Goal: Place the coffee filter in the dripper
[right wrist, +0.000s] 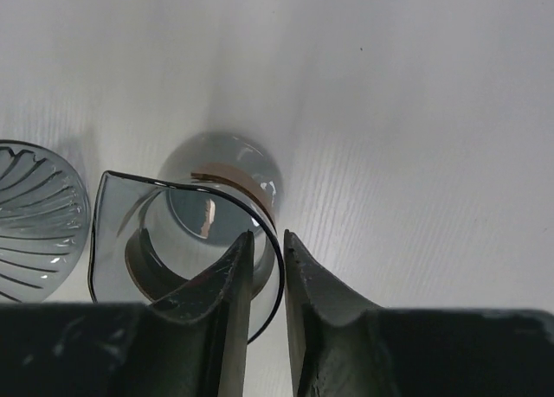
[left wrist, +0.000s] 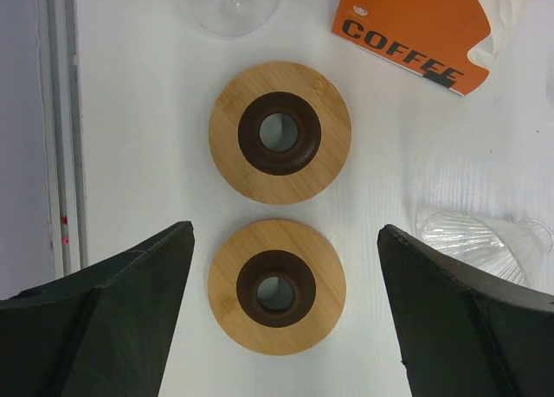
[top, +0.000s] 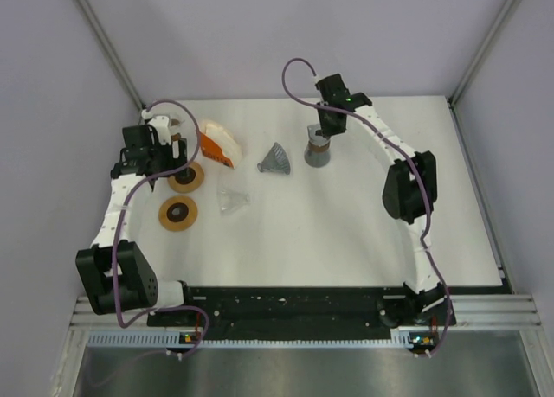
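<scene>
**Spotter:** Nearest your right wrist lens, your right gripper (right wrist: 268,240) is clenched on the rim of the smoky grey glass carafe (right wrist: 221,165), one finger inside the mouth, one outside.

**Second:** And where is your filter?

**Spotter:** Your orange-and-white pack of paper coffee filters (left wrist: 415,23) lies flat on the white worktop (top: 346,224), far left, well apart from that carafe. Its long lettered edge runs diagonally, far-left to near-right. The orange card faces your left arm, and the white paper faces the grey ribbed dripper cone (top: 275,160).

**Second:** That cone?

**Spotter:** It's between pack and carafe, with its narrow tip pointing left.

**Second:** Your left side?

**Spotter:** Your left gripper (left wrist: 286,231) hangs spread wide, grasping nothing, above two round bamboo discs (left wrist: 279,131) with dark brown centres. A clear ribbed glass dripper (left wrist: 480,241) lies just to its right.
</scene>
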Motion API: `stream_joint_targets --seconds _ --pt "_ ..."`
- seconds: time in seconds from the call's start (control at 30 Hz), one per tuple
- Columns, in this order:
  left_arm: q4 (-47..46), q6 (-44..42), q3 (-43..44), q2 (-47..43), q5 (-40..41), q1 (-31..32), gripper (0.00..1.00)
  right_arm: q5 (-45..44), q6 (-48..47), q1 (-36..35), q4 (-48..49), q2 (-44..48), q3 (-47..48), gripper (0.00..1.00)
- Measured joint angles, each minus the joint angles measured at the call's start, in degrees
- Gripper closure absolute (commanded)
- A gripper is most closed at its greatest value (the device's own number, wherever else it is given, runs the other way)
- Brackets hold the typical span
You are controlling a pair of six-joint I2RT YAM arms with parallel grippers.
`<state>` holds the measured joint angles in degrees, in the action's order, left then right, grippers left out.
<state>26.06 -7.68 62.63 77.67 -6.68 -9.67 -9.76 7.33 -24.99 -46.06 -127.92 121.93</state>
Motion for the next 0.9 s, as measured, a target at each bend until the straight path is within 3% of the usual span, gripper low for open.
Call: stream_joint_targets --seconds 0.17,0.37,0.7,0.9 --pt "1.2 0.0 1.4 0.0 -0.2 0.0 0.07 -0.9 -1.9 -0.3 0.1 0.3 -1.0 1.00" --pt "3.1 -0.1 1.8 0.0 -2.8 0.0 0.09 -2.2 -2.9 -2.7 0.9 6.3 -9.4 1.00" --pt "4.5 -1.8 1.8 1.0 -4.0 0.0 0.13 1.1 -2.8 -7.5 3.7 23.6 -33.5 1.00" --pt "4.9 -3.3 2.2 3.8 -3.9 0.0 0.18 1.7 -0.5 -11.6 7.1 30.1 -42.4 1.00"
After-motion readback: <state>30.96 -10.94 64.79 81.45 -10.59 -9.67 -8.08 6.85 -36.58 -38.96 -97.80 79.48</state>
